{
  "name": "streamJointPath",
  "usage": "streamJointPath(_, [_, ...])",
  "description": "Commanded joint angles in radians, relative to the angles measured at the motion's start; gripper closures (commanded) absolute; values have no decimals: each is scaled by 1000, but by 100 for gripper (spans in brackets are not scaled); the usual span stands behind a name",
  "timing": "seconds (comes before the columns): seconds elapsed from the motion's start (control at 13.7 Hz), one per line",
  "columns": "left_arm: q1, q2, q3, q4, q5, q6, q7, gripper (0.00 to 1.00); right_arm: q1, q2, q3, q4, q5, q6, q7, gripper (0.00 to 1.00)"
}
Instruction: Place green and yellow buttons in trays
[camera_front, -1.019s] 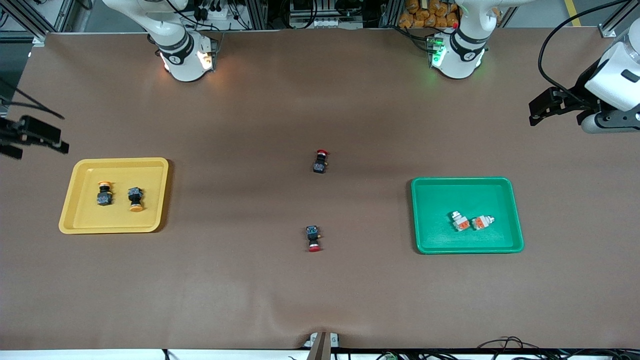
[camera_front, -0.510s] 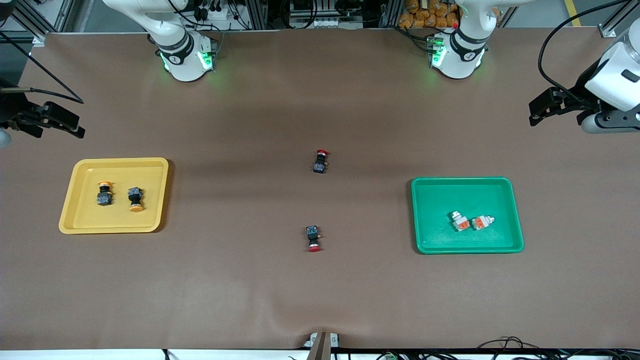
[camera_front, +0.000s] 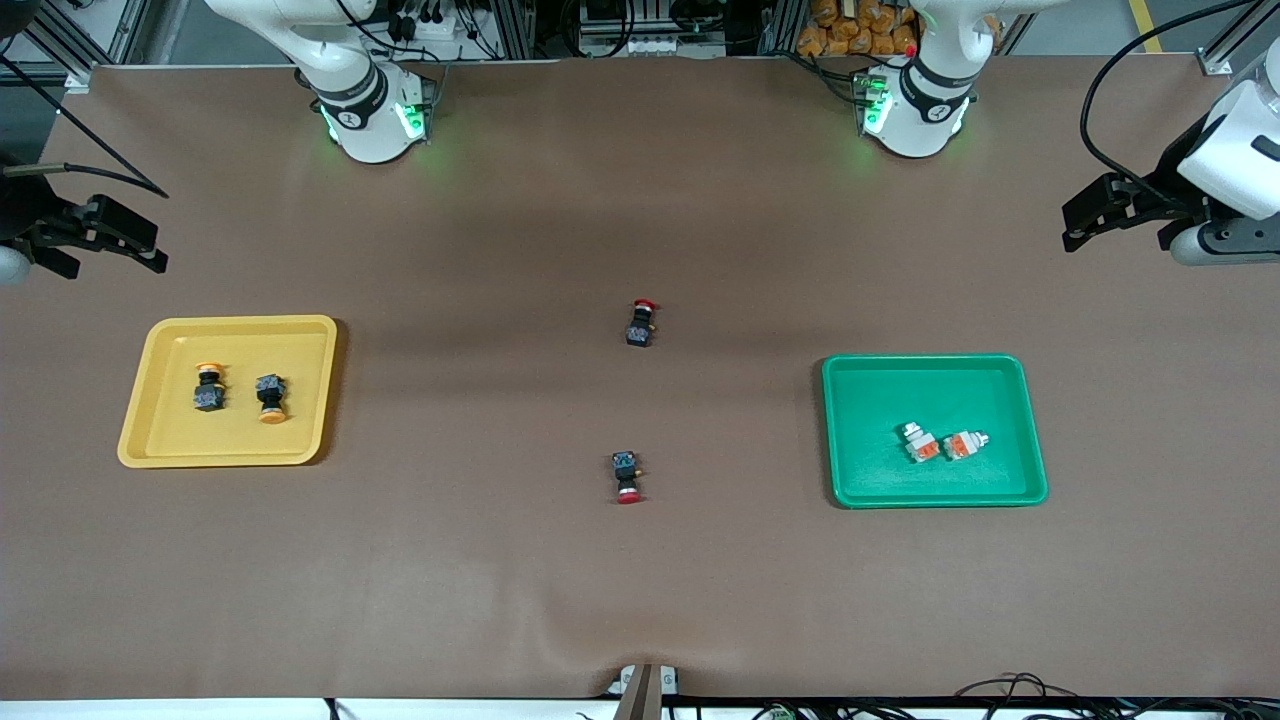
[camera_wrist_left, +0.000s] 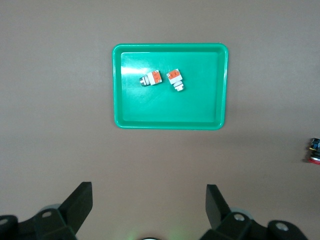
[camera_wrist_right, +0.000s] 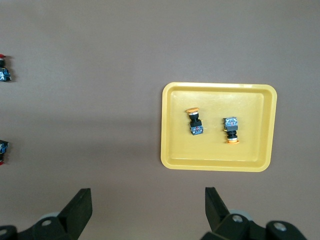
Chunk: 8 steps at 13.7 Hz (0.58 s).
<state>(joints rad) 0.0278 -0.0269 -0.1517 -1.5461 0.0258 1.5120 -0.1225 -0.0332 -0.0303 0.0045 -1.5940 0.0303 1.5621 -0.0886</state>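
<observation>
Black right claw (camera_front: 150, 255) spread, slightly lower vs 0.5s ago; left claw (camera_front: 1075, 225) spread, same.

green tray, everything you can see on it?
The green tray is a shallow rectangular tray, plastic by its look, with rounded corners and a raised rim. It lies flat on the table toward the left arm's end. Two white-and-orange buttons lie in it on their sides, close together, toward the rim nearer the front camera. No hand touches it.
</observation>
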Motion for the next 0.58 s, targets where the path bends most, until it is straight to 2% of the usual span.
streamJointPath(0.0, [3, -11, 4, 1, -27, 1, 1, 0, -5, -26, 6, -21, -12, 6, -17, 0])
streamJointPath(0.51, [3, -10, 4, 0, -27, -1, 1, 0, -2, -26, 6, -23, -6, 9, -13, 0])
